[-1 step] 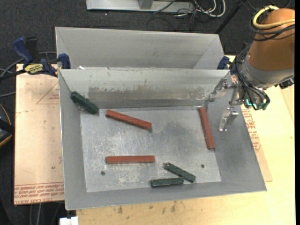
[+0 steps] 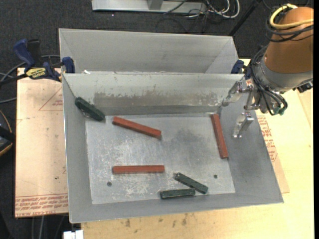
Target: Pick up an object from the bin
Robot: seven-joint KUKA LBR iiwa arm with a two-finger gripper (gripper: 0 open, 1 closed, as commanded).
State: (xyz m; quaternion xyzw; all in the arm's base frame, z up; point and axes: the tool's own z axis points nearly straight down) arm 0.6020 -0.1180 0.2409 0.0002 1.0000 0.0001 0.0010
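So the pick basically hasn't happened yet, going by this shot. The pincer (image 2: 241,126) hangs over the sloped side wall of the grey bin (image 2: 149,94), up off the floor, and it's honestly impossible to tell whether it's apart or together from this angle.

5 of the 6 pieces are lying flat on the bin floor, none lifted. Closest to the pincer is a reddish-brown bar (image 2: 219,136), just beside it toward the middle of the bin and running nearly parallel to that side wall. That looks like the likeliest target, but nothing confirms it.

Further from the pincer, past that bar, are 2 more reddish-brown bars: the slanted one (image 2: 137,127) and the level one (image 2: 138,169). Toward the near rim, below and inward of the pincer, sit 2 dark green bars almost touching: the angled one (image 2: 191,182) and the flat one (image 2: 177,194). A 3rd dark green bar (image 2: 89,109) is in the corner farthest from the pincer.

Still left: move over a piece, descend, grip, lift. So 0 of the actual steps look done.
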